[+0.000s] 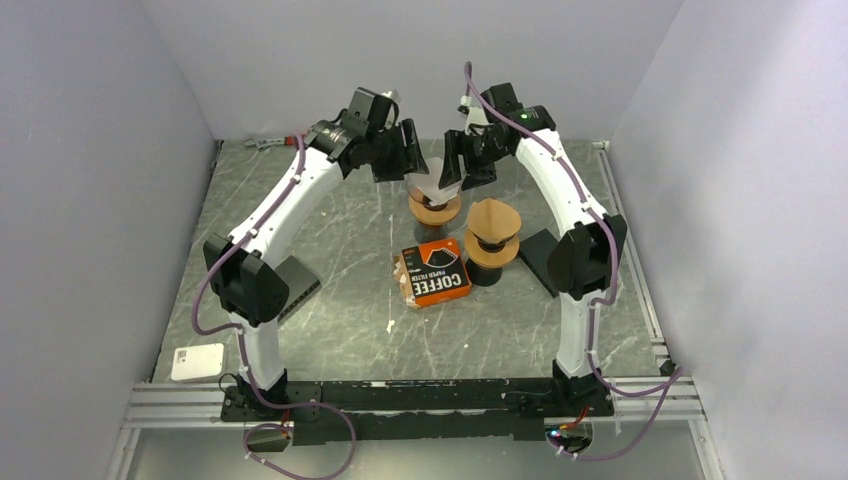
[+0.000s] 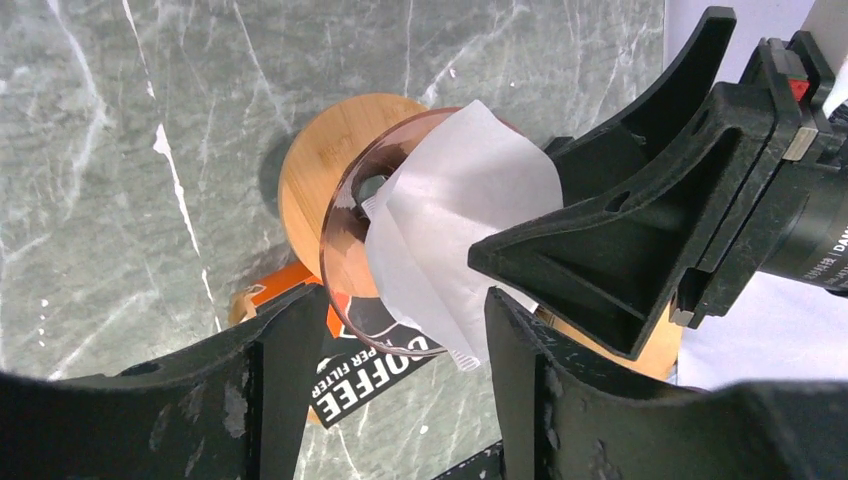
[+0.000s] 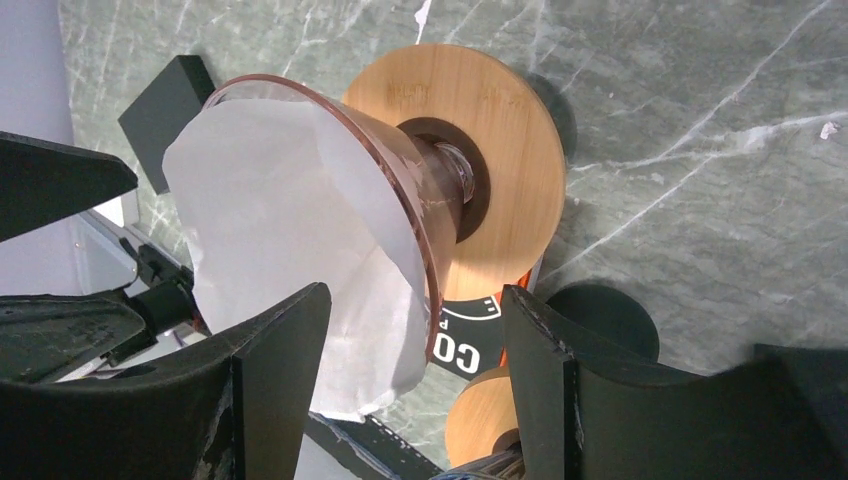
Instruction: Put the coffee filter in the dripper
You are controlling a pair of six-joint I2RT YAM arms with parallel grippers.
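Presently the white paper coffee filter [image 2: 460, 210] is seated in the upright rose-tinted clear cone dripper [image 2: 345, 230], its loose edge overhanging the rim toward the nearer right gripper [image 3: 415, 300], whose jaws, like those of the left gripper [image 2: 400, 310], are held apart, nothing grasped.

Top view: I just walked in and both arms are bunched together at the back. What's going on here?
The left gripper and right gripper flank the glass dripper, both with jaws open and neither gripping anything. A white paper filter sits in its cone and sticks out past the rim, so it looks placed but not neatly seated.
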